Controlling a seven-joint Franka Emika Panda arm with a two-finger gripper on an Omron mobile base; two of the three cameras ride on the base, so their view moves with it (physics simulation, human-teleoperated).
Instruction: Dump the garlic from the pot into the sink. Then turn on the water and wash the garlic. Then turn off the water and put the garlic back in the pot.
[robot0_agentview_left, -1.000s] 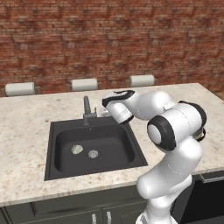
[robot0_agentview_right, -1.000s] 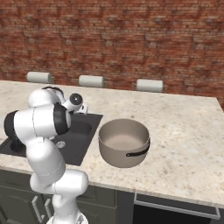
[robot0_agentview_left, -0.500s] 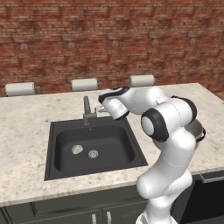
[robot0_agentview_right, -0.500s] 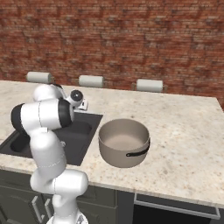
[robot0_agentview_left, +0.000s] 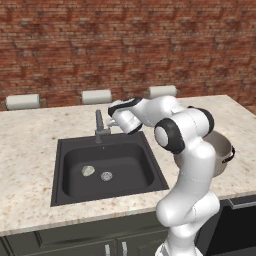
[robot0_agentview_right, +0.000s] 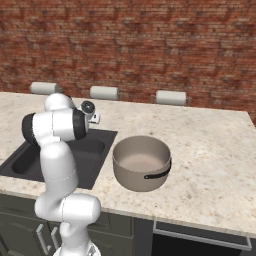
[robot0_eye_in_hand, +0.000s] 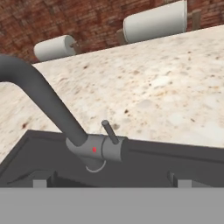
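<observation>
Charcoal sink (robot0_agentview_left: 65, 150): recessed in the worktop (robot0_agentview_left: 30, 135), nearer its left end and front edge in left base view; silver drain (robot0_agentview_left: 106, 176) on basin floor, approx centre.
Garlic (robot0_agentview_left: 88, 170): on sink floor, just left of drain, close beside it but apart; pale lumpy bulb.
Pot (robot0_agentview_right: 141, 162): upright on worktop right of sink, near front edge; pale interior looks bare, dark handle (robot0_agentview_right: 158, 174) on its front-right side. In left base view mostly hidden behind arm, rim + handle showing (robot0_agentview_left: 226, 148).
Faucet (robot0_agentview_left: 99, 126): grey, at sink's back edge, approx mid-edge. Hand view: curved spout (robot0_eye_in_hand: 41, 96) runs up to left from base, small lever (robot0_eye_in_hand: 109, 131) sticks up from the body, red dot on body.
Tool (robot0_agentview_left: 114, 114): above sink's back edge, just right of faucet, pointing towards it. Fingertips (robot0_eye_in_hand: 40, 183) just poke up at bottom of hand view, set wide apart w/ faucet base between them in the picture; nothing held. Touching faucet or not: can't tell.
Arm: rises from front of worktop, elbow bent over sink's right edge; in right base view it covers most of sink (robot0_agentview_right: 30, 160).
Rolls: three pale cylinders (robot0_agentview_left: 96, 96) along worktop's back edge by the brick wall (robot0_agentview_left: 125, 45); two visible in hand view (robot0_eye_in_hand: 155, 21).
</observation>
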